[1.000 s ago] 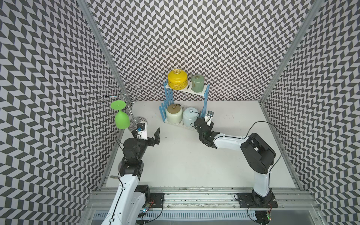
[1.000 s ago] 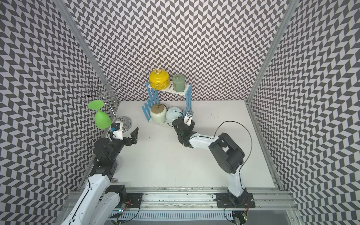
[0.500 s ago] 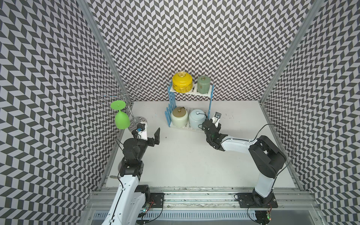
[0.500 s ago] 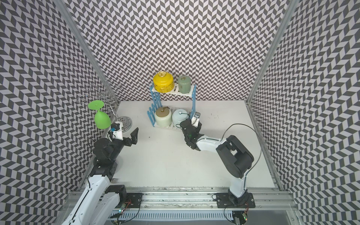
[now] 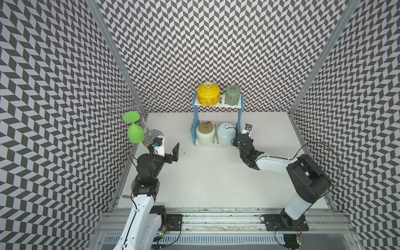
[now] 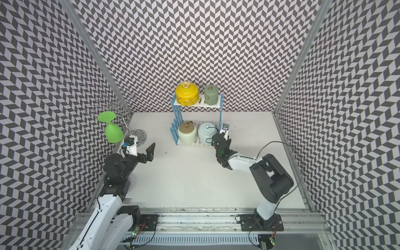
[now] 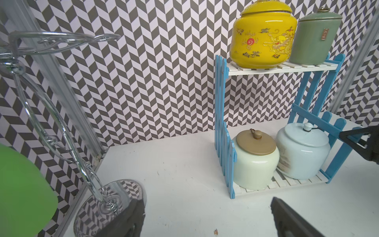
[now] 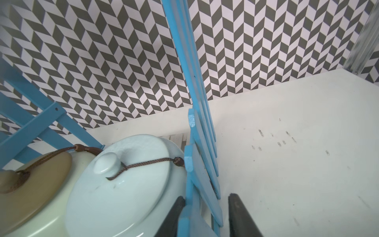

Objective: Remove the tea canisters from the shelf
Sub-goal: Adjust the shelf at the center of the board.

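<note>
The shelf (image 5: 239,118) stands at the back of the table on all its feet. Its top board carries the yellow canister (image 5: 208,95) and the sage-green canister (image 5: 232,97). On the bottom board sit the cream canister (image 5: 205,133) with its tan lid and the pale blue canister (image 5: 226,133). My right gripper (image 5: 238,139) has closed round the shelf's right picket side (image 8: 202,168). One finger (image 8: 174,213) lies between the pickets and the pale blue canister (image 8: 123,184), the other finger (image 8: 239,215) just outside. My left gripper (image 5: 168,148) hangs open over bare table, well left of the shelf (image 7: 222,123).
A chrome wire glass stand (image 5: 138,106) rises at the back left, with a green goblet (image 5: 135,133) hanging upside down from it. A fork (image 5: 126,197) lies by the left wall beside my left arm. Patterned walls close in three sides.
The shelf has slid right and swung square to the back wall, my right gripper moving with it. That gripper's jaws have narrowed onto the picket side. The left arm has stayed still.
</note>
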Controlling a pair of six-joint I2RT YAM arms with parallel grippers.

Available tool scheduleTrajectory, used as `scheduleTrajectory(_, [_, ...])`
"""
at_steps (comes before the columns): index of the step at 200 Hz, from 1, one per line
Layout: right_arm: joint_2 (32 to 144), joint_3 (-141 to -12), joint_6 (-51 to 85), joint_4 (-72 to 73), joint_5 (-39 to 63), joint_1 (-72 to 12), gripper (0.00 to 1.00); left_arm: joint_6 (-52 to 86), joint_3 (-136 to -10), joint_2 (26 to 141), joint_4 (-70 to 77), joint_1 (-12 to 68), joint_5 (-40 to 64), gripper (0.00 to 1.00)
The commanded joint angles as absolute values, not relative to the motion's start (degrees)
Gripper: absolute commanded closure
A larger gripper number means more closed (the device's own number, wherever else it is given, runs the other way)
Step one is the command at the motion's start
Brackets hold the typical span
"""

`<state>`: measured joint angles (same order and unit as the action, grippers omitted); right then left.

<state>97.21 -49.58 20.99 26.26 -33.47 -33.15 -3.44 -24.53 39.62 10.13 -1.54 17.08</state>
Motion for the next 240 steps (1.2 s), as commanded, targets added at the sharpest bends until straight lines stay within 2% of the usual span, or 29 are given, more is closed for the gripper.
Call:
scheduleTrajectory(1, [94.9,-48.2,17.1,26.6,-31.5,-30.0,0.76,-4.5,-26.4,38.9,9.2,-1.9,19.1,0.00])
scheduleTrajectory(68, [92.2,-46.3,12.9,24.5,-25.5,-27.3,0.95,-4.5,-29.7,39.1,5.7,-1.5,17.2,0.00])
scheduleTrajectory(130, [88.1,-43.3,10.7,22.5,-23.2,-26.8,0.99,-3.3,-33.2,39.3,3.6,-0.3,12.9,0.00])
scheduleTrajectory(163, [86.8,-42.5,10.1,20.8,-23.6,-26.7,0.99,-4.5,-32.3,39.7,3.5,-0.1,16.6,0.00])
scheduleTrajectory(200, [85.8,-41.5,7.9,20.5,-25.1,-26.1,1.00,-6.7,-31.0,39.7,3.4,0.2,25.4,0.00])
scheduleTrajectory(240, [85.0,-40.6,10.5,20.1,-23.5,-25.9,1.00,-6.9,-30.2,39.5,4.4,0.8,25.3,0.00])
